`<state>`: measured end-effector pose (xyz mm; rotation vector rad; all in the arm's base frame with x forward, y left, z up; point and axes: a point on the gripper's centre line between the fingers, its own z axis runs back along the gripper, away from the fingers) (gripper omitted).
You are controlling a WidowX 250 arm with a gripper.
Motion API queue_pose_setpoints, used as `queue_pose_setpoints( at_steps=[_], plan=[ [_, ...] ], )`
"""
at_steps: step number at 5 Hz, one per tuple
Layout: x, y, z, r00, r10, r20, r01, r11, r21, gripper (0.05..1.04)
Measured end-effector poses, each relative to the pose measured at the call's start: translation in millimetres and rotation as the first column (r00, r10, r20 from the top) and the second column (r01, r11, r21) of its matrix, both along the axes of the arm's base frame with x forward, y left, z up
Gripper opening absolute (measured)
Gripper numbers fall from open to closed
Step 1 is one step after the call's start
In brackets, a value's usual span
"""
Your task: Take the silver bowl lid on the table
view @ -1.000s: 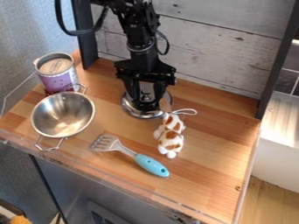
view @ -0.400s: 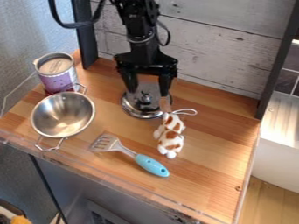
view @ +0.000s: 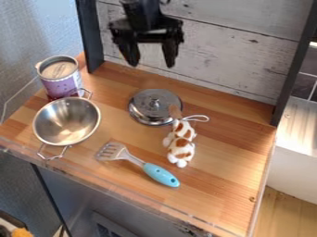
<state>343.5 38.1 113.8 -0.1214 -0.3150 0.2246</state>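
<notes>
High in the view, in front of the whitewashed plank wall, hangs my black gripper (view: 152,64), its two fingers spread wide with nothing between them. Below it the round silver lid (view: 144,105) lies flat on the wooden table (view: 229,185), its knob facing up. A gap separates the gripper from the lid. The lid's right edge is close to the brown and white plush toy.
A silver bowl (view: 66,121) with wire handles sits at the left, a purple can (view: 60,81) behind it. A spatula (view: 158,173) with a blue handle lies in front, beside the plush toy (view: 180,143). Dark posts flank the plank wall.
The gripper was low around the lid's knob; its fingers have spread and it has risen well above the lid. The lid has stayed in place on the table.
</notes>
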Motion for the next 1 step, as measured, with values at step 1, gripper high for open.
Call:
queue_pose_setpoints(
  at_steps=[1],
  plan=[
    [-0.5, 0.4, 1.4, 1.0, 0.0, 0.002, 0.0, 1.0, 0.001, 1.001]
  ],
)
